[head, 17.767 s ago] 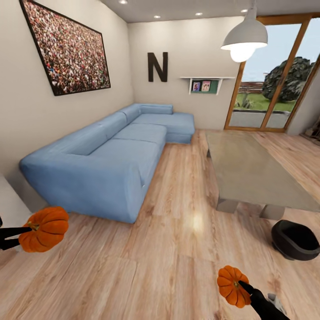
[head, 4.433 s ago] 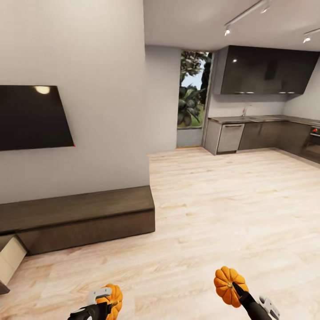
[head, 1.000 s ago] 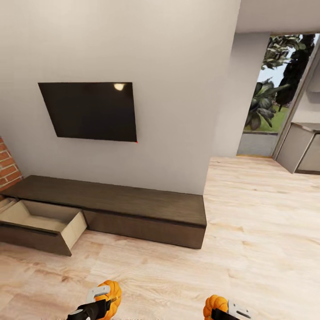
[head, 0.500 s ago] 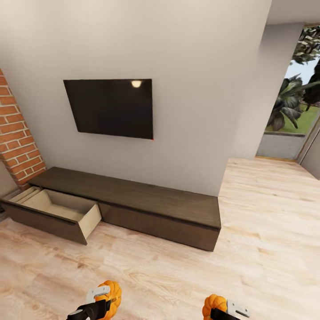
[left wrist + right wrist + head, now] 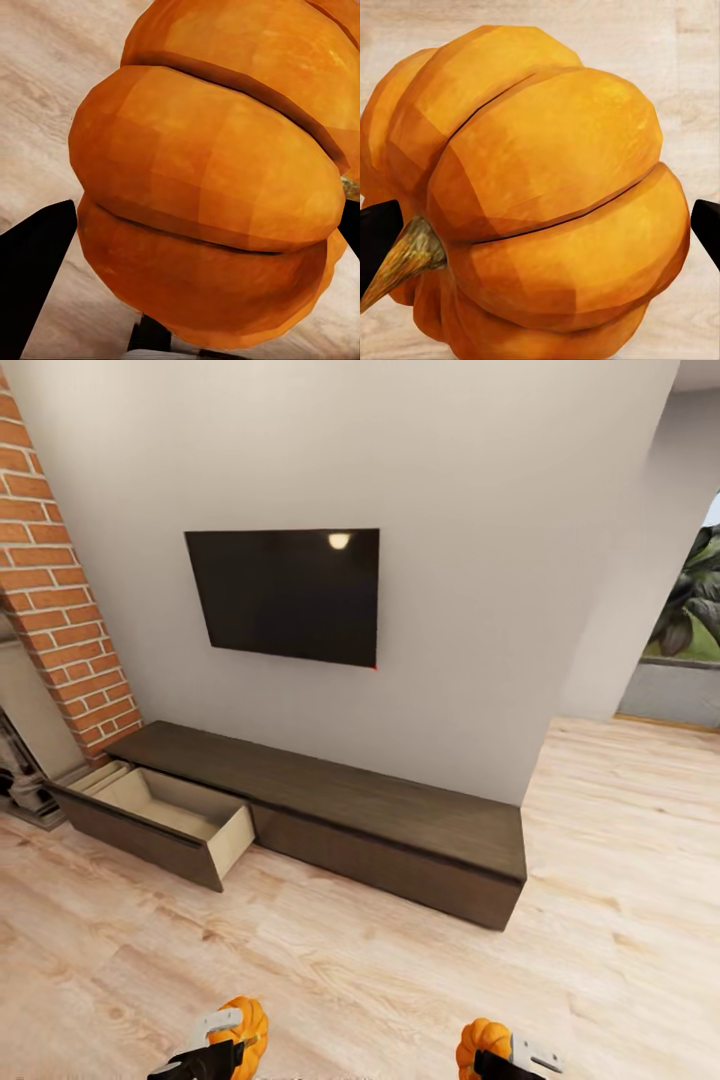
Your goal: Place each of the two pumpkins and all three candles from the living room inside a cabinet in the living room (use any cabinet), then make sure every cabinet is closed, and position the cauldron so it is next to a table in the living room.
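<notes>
My left gripper (image 5: 225, 1040) is clamped on a pumpkin (image 5: 248, 1032) at the near edge of the head view; in the left wrist view that pumpkin (image 5: 217, 187) bulges between my dark fingers (image 5: 34, 277). My right gripper (image 5: 505, 1060) grips the other pumpkin (image 5: 482, 1045), and in the right wrist view its stem (image 5: 401, 259) points toward one black fingertip (image 5: 376, 232). Both hang above the pale wood floor (image 5: 380, 980), which runs bare from me to the cabinet (image 5: 400, 830) and widens off to the right. The cabinet lies long and low against the wall (image 5: 480, 560). Its left drawer (image 5: 160, 820) is pulled out, beige inside showing, its front edge jutting onto the floor. A brick column (image 5: 60, 610) bounds the left end. A dark screen (image 5: 290, 595) hangs on the wall above.
</notes>
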{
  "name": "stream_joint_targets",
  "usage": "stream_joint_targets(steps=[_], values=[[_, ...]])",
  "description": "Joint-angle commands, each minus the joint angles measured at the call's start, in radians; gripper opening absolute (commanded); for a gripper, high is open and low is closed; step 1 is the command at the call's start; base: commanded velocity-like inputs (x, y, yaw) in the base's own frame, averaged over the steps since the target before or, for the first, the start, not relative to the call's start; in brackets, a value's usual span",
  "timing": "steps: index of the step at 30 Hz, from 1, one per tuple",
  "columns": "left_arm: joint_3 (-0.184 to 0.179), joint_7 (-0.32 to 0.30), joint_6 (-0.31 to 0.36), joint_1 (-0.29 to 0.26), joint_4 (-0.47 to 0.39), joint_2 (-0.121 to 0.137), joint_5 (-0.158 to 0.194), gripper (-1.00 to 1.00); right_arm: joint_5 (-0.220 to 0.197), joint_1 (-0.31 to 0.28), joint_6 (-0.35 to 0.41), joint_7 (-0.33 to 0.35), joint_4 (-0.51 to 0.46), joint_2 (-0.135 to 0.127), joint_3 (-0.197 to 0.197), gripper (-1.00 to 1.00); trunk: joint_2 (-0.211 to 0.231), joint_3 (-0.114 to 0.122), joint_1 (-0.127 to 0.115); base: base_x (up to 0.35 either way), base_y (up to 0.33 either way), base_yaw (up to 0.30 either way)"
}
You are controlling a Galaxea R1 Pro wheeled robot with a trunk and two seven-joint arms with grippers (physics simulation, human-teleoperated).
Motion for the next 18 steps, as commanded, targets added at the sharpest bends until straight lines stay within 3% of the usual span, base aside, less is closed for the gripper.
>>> stream_joint_targets(steps=[1, 5, 10, 18], values=[[-0.008, 0.011, 0.004, -0.001, 0.001, 0.001, 0.006, -1.00, -0.010, 0.000, -0.012, -0.006, -0.002, -0.001, 0.009, -1.00, -0.001, -0.003, 0.000, 0.000, 0.005, 0.176], [-0.002, 0.015, 0.004, -0.001, 0.010, 0.013, 0.015, -1.00, -0.010, 0.000, -0.024, -0.006, 0.000, 0.011, 0.010, -1.00, -0.001, -0.008, 0.000, 0.000, 0.002, 0.173], [0.026, 0.017, 0.004, -0.001, 0.011, 0.034, 0.069, -1.00, -0.010, 0.000, -0.026, -0.007, 0.003, 0.037, 0.010, -1.00, -0.001, -0.015, 0.000, 0.000, 0.000, 0.172], [0.044, 0.029, 0.004, -0.001, 0.014, 0.046, 0.081, -1.00, -0.009, 0.000, -0.027, -0.007, 0.004, 0.042, 0.010, -1.00, -0.001, -0.026, 0.000, 0.000, 0.000, 0.171]])
